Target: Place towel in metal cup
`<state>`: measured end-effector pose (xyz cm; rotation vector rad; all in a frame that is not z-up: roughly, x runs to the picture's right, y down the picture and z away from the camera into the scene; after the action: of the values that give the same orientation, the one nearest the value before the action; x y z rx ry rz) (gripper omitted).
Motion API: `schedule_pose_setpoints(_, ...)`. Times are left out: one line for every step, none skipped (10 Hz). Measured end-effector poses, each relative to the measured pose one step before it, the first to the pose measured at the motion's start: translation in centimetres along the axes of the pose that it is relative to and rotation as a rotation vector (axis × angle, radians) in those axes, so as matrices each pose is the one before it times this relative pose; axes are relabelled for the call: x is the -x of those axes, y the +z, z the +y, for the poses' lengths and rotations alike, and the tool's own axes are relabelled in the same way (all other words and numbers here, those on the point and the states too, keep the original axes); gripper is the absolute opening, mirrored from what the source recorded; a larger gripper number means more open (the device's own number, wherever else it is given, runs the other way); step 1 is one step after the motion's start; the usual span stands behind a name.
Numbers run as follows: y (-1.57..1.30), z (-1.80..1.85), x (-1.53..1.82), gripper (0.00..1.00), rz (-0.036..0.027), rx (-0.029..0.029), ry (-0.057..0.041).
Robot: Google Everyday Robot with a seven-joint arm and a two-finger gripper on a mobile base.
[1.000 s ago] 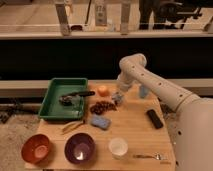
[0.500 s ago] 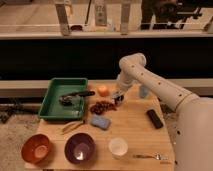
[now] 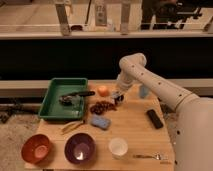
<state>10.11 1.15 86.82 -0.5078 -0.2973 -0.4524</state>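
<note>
Several objects around tool (image 3: 118, 98).

The gripper (image 3: 118, 96) is dark, almost black, at the end of a white arm (image 3: 150, 82). Just to its left sits an orange fruit (image 3: 103, 90), and below-left of it a cluster of dark red grapes (image 3: 101, 107). Further left lies a green tray (image 3: 51, 102) holding a black-handled tool (image 3: 75, 95). To the gripper's right stands a pale blue cup (image 3: 144, 91), and below-right a black rectangular object (image 3: 155, 118). Below it rests a blue sponge (image 3: 100, 121), beside a yellowish banana (image 3: 71, 127). Well below are a white cup (image 3: 118, 148), a purple bowl (image 3: 80, 148) and a reddish-orange bowl (image 3: 36, 148). The table (image 3: 132, 127) is light wood-toned.
</note>
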Motion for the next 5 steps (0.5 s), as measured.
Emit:
schedule_pose_setpoints(0.032,-0.047,0.033,0.07,-0.00040,-0.00031,-0.00170)
schedule_pose_setpoints(0.011,-0.036,0.009,0.07,-0.00019,-0.00053,-0.00168)
schedule_pose_setpoints(0.024,0.028,-0.065,0.07,-0.00062,-0.00059,-0.00159)
schedule_pose_setpoints(-0.033,-0.001,-0.062,0.07,-0.00082,-0.00114,-0.00190)
schedule_pose_setpoints(-0.005,0.009,-0.063,0.07,-0.00091,-0.00075,-0.00099)
